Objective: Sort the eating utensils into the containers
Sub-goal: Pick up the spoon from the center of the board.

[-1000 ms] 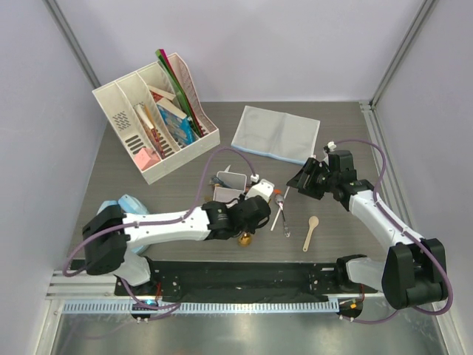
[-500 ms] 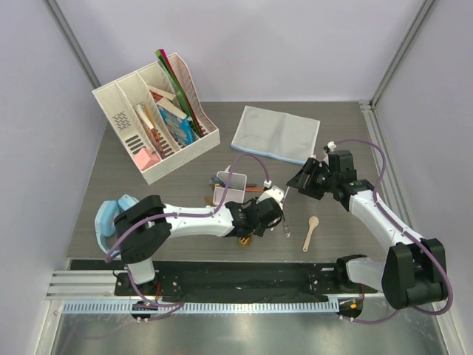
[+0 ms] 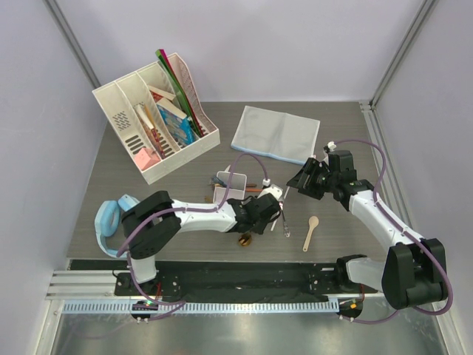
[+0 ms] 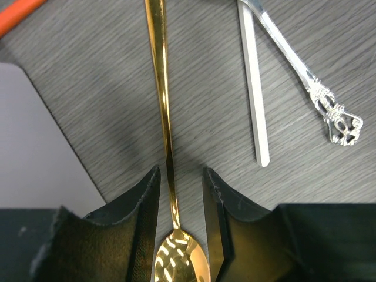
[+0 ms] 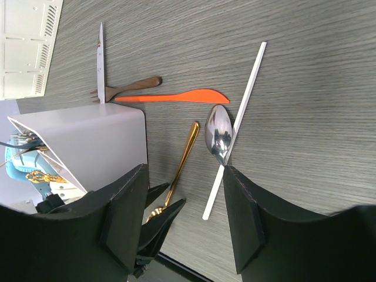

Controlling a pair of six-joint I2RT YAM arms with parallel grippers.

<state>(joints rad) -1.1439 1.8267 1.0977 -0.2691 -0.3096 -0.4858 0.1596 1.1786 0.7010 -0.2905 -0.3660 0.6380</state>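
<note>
The left fingers (image 4: 148,200) stand partly apart astride the gold spoon (image 4: 160,88), one on each side where its neck meets the bowl. Whether they press it or only bracket it I cannot tell. The spoon lies on the counter (image 3: 111,185) just right of the white box (image 3: 230,185), its handle pointing away from the fingers. Beside it lie a white stick (image 4: 254,88) and a silver spoon (image 4: 294,59) with an ornate handle end, the two touching. An orange knife (image 5: 176,97) lies past the gold handle's tip. The right fingers (image 5: 130,200) are partly open and hold nothing, hovering above this cluster. A wooden spoon (image 3: 310,233) lies apart, nearer the front edge.

The left arm (image 3: 192,218) runs low from the near left to the middle of the counter. The right arm (image 3: 377,214) reaches from the near right inward, with its wrist aimed toward the box.

The counter is dark grey wood grain. At the back sit a folded grey-blue cloth (image 3: 275,133) and a white file rack (image 3: 122,118) holding books, with pale lilac walls (image 3: 295,44) around.
</note>
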